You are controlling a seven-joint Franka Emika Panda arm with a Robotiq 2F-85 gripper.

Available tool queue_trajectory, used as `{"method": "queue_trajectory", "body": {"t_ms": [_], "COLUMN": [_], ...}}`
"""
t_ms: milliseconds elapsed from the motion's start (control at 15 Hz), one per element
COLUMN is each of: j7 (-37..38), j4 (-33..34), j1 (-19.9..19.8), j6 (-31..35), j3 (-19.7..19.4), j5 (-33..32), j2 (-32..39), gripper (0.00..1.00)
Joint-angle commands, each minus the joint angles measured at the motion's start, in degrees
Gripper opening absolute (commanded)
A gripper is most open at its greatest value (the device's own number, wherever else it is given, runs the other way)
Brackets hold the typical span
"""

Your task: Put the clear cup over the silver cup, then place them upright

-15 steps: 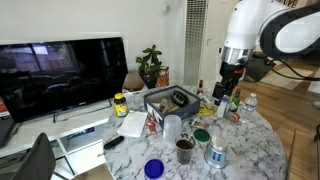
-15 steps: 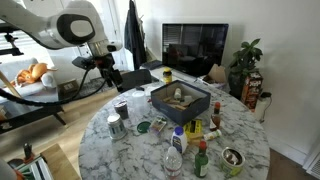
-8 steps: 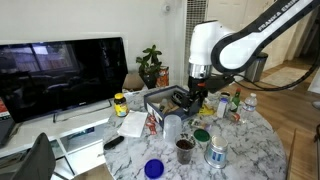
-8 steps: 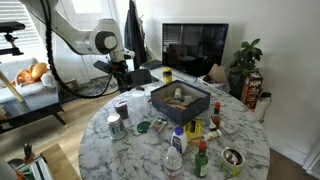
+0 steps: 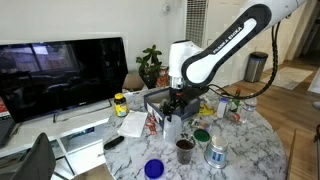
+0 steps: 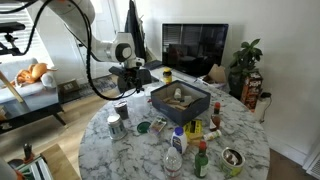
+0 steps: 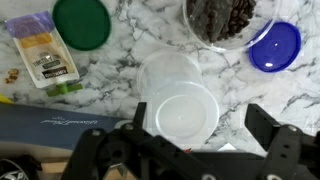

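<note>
One second has swung the gripper [image 5: 176, 104] leftward; it now hangs with jaws spread wide directly above the clear cup [image 7: 180, 100], so a grasp looks near. Further right, the silver cup [image 5: 214, 152] stands uncovered.

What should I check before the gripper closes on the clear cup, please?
1. Is the gripper open: ok, its fingers are spread wide in the wrist view.
2. Is the clear cup between the fingers: ok, roughly centred.
3. Is the clear cup standing: ok, in an exterior view.
4. Are the fingers low enough to grip: cannot tell.
5. Are the dark cup and the blue lid apart from the clear cup: ok.
6. Is the silver cup located: ok, standing in an exterior view, outside the wrist view.
</note>
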Motion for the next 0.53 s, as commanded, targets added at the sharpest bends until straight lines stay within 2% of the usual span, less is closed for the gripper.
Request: {"method": "queue_trajectory", "body": {"t_ms": [0,467], "j7": [-1.0,0.1], "j4": [1.0,2.6], "j1": [1.9,2.8], "j6": [0.0,1.4], "j3": [-2.1,-4.0], "j5": [1.3,1.2], "j2": [0.8,3.2], "gripper": [1.0,1.0]}}
